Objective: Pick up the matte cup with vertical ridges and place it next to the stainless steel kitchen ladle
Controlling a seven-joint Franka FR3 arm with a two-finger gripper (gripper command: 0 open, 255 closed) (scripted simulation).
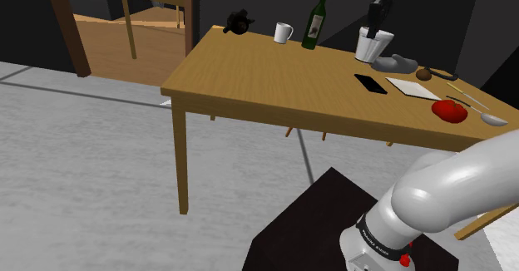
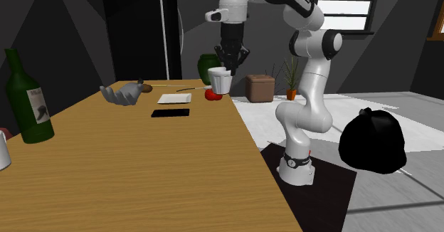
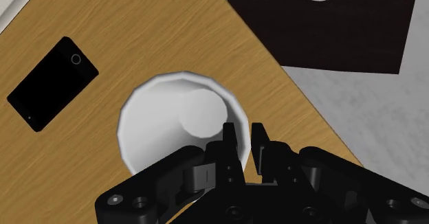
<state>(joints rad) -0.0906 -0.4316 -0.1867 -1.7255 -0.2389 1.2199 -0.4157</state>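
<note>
My gripper (image 3: 244, 143) is shut on the rim of a plain white cup (image 3: 172, 119), one finger inside the wall and one outside. The cup (image 2: 220, 80) hangs upright under the gripper (image 2: 229, 65) and looks lifted a little off the wooden table (image 2: 142, 174), near its edge by the robot. In the shoulder view the cup (image 1: 372, 45) is at the table's far right, under the gripper (image 1: 380, 32). The grey ladle (image 1: 481, 110) lies nearer the stand, beside a red fruit (image 1: 449, 110).
A black phone (image 1: 370, 84), a white flat tile (image 1: 412, 87), a grey hand-shaped object (image 1: 397, 62) and a small brown object (image 1: 425, 74) lie around the cup. Further off stand a green bottle (image 1: 314, 22), a white mug (image 1: 283, 33) and a black pot (image 1: 237, 22). A black bag (image 2: 372, 141) sits on the floor.
</note>
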